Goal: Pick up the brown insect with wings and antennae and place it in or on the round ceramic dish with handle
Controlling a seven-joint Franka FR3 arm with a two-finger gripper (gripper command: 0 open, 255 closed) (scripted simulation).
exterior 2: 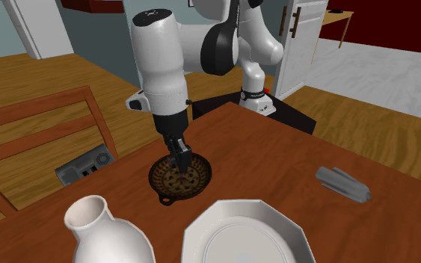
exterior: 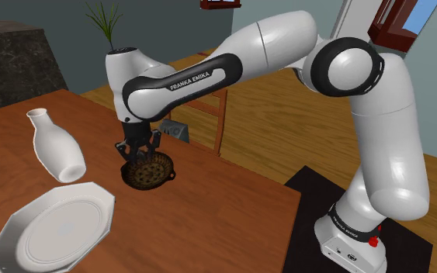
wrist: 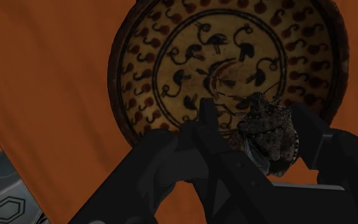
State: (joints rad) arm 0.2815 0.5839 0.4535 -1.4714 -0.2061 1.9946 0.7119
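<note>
Brown winged insect (wrist: 269, 130) hangs clasped betw. fingers of black gripper (wrist: 254, 107), jaws narrowed onto it, just above patterned round dish (wrist: 165, 57) w/ handle, on wooden table (exterior: 232, 225) nr white vase (exterior: 53, 147).

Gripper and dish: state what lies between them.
The brown insect, clasped in the gripper, hangs above the patterned dish; the wrist view shows it.

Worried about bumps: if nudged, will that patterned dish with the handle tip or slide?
The patterned dish sits shallow and wide on the wooden table, so tipping seems unlikely. It would probably slide, perhaps turning if caught by its handle.
</note>
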